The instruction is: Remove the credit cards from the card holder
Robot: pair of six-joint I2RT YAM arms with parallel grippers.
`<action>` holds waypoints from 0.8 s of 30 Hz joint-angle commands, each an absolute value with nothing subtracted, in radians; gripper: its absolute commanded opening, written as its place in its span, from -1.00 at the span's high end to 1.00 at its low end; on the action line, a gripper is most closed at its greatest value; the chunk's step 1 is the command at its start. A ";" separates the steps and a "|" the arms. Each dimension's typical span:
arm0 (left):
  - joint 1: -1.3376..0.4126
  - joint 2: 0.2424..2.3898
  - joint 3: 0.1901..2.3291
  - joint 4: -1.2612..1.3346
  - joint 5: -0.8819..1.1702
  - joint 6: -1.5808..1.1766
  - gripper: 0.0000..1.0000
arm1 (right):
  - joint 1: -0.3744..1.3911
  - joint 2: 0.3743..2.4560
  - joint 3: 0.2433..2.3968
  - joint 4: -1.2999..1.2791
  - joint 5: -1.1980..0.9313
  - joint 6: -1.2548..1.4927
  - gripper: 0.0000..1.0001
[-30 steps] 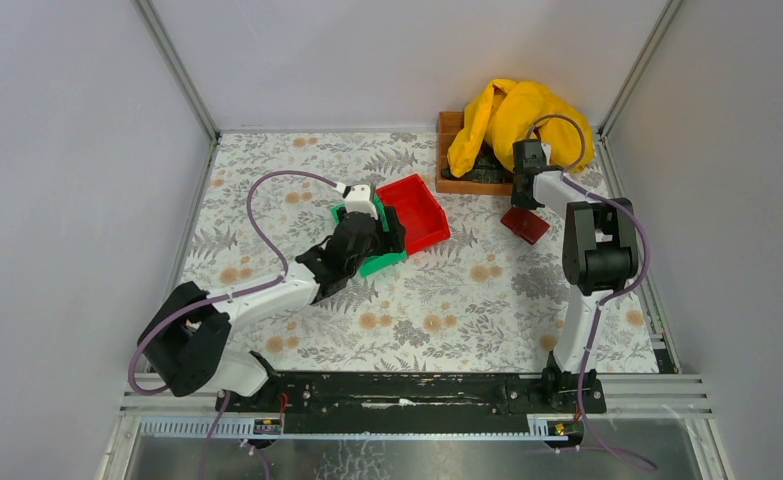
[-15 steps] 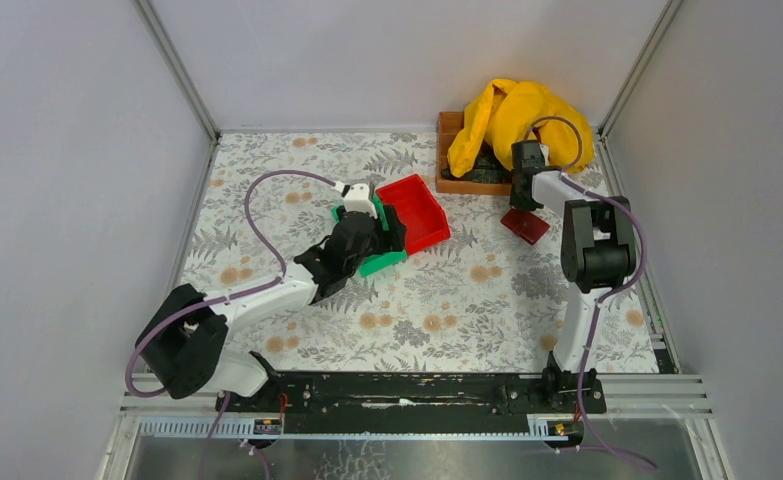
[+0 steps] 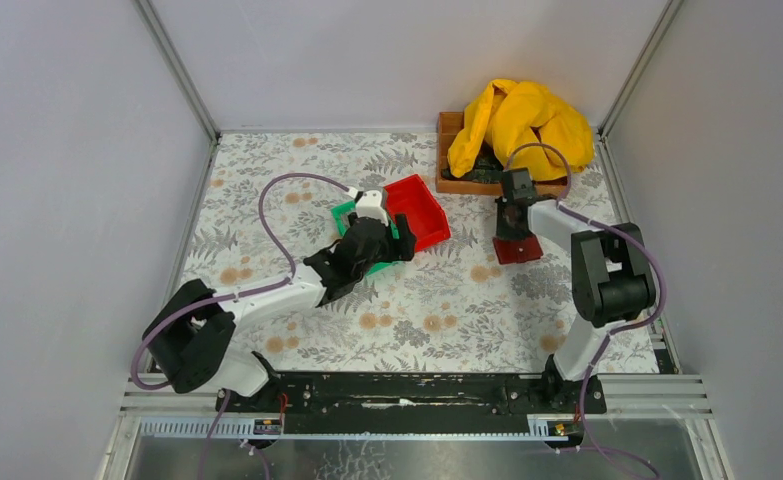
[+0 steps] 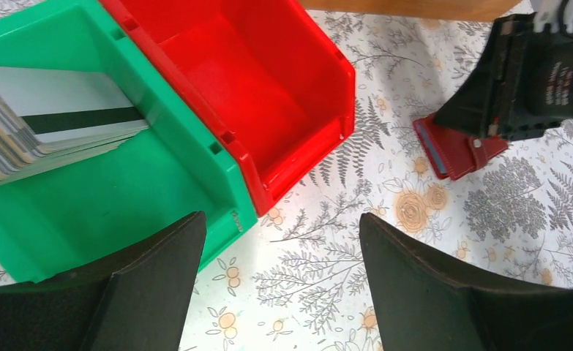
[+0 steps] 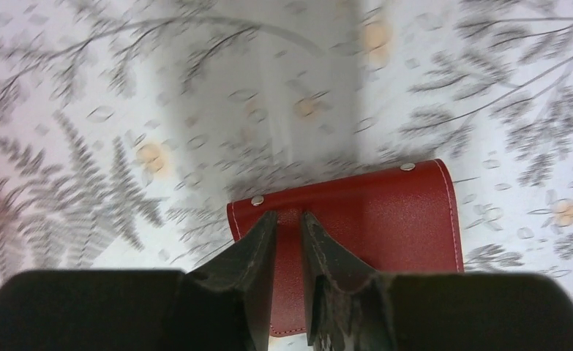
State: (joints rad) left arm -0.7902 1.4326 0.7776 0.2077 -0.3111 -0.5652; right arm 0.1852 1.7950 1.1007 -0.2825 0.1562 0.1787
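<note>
Writing first: white print on the right gripper body, seen from the left wrist cam, is too small to read; no other text legible. The credit cards lie stacked in the green bin, which touches the red bin along its left wall; top card is white-grey w/ a dark stripe. The card holder lies on the table well to the right of the red bin, dark red side up, two rivets showing near its far edge. Right gripper's fingers are nearly together, opening over the holder w/ a thin strip of its red face showing between them. The left gripper is spread wide w/ nothing in it, hanging over the green bin's corner just in front of the red bin. A yellow cloth is heaped on a wooden tray beyond & right of the red bin. Vs. 0.5 s ago: holder & right gripper have shifted nearer the red bin & toward the arm bases, and the holder has turned. The right elbow has swung out right; the left gripper has moved slightly right.
</note>
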 commanded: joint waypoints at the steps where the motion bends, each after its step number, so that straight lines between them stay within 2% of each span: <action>1: -0.817 1.453 0.835 0.177 -0.335 -0.557 -0.67 | 0.302 1.755 1.017 -0.316 0.113 0.220 0.47; 8: -0.825 1.456 0.840 0.165 -0.362 -0.544 -0.67 | 0.404 1.493 0.825 -0.268 0.077 0.269 0.44; 13: -0.825 1.470 0.834 0.186 -0.373 -0.522 -0.67 | 0.409 1.292 0.794 -0.245 0.137 0.266 0.39; 19: -0.825 1.423 0.809 0.232 -0.395 -0.495 -0.67 | 0.408 1.323 0.895 -0.261 0.195 0.260 0.32; 20: -0.825 1.420 0.812 0.233 -0.392 -0.492 -0.67 | 0.407 1.345 0.904 -0.251 0.226 0.269 0.23; 22: -0.825 1.422 0.821 0.233 -0.370 -0.484 -0.70 | 0.399 1.398 0.931 -0.248 0.285 0.297 -0.38; 23: -0.825 1.424 0.823 0.237 -0.351 -0.481 -0.72 | 0.387 1.422 0.940 -0.238 0.277 0.301 -0.53; 24: -0.826 1.424 0.823 0.244 -0.327 -0.479 -0.76 | 0.370 1.446 0.949 -0.230 0.254 0.309 -0.56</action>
State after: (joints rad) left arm -0.8238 1.4460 0.8181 0.1787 -0.3557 -0.5163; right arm 0.4042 1.3670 0.8936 -0.2615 0.2012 0.2741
